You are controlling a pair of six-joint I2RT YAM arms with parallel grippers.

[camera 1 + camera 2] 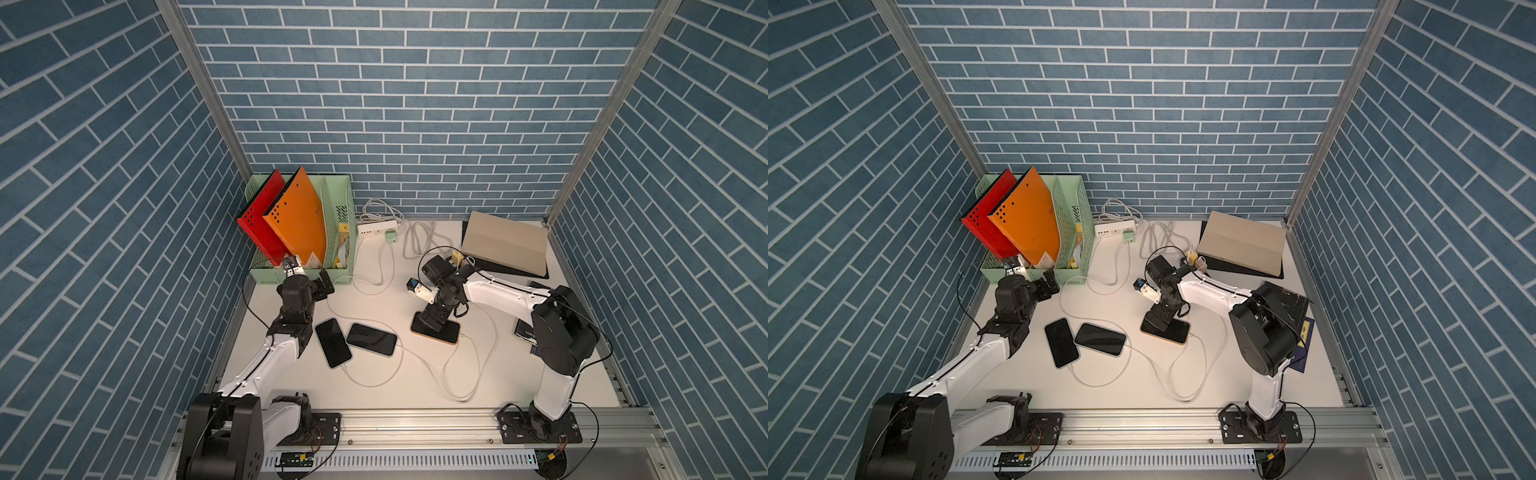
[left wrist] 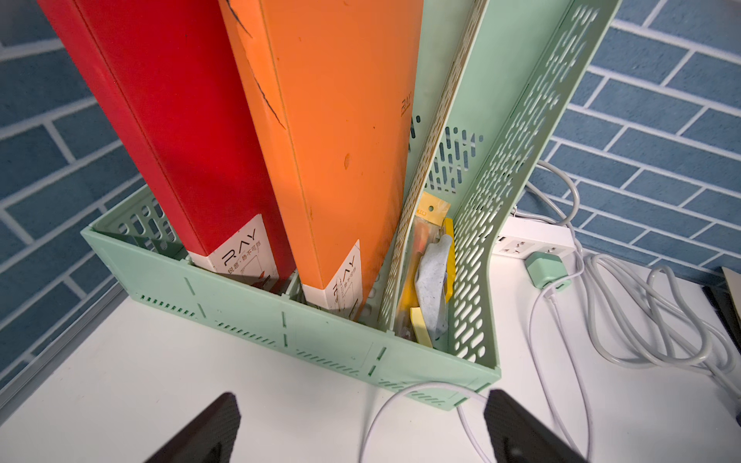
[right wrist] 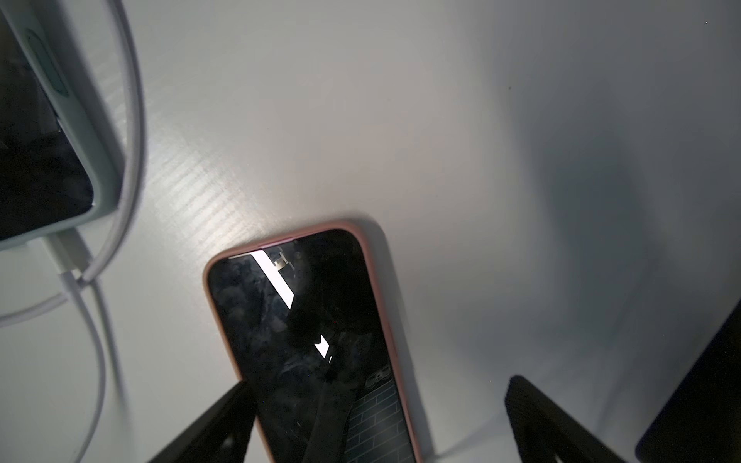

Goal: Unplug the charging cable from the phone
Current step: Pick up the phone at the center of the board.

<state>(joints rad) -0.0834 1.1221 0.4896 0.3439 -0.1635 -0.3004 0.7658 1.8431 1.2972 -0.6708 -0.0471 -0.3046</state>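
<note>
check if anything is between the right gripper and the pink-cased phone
Nothing visible. The right gripper hangs open directly over the pink-cased phone, whose bare screen shows between the jaws in the wrist view. The neighbouring phone and its white cable lie off to the side, apart from it.

At the lower middle of the right wrist view, a glossy, reflective glass screen is shown on the phone (image 3: 312,352), edged in matt pink. The table (image 3: 401,120) is seen as matt white with a faint grain. The white cable (image 3: 134,120) looks to be smooth plastic. The file rack (image 2: 320,340) is perforated matt green plastic. A slight sheen is shown by the red folder (image 2: 180,120) and the orange folder (image 2: 341,120). The rail (image 1: 415,417) is brushed metal.
</note>
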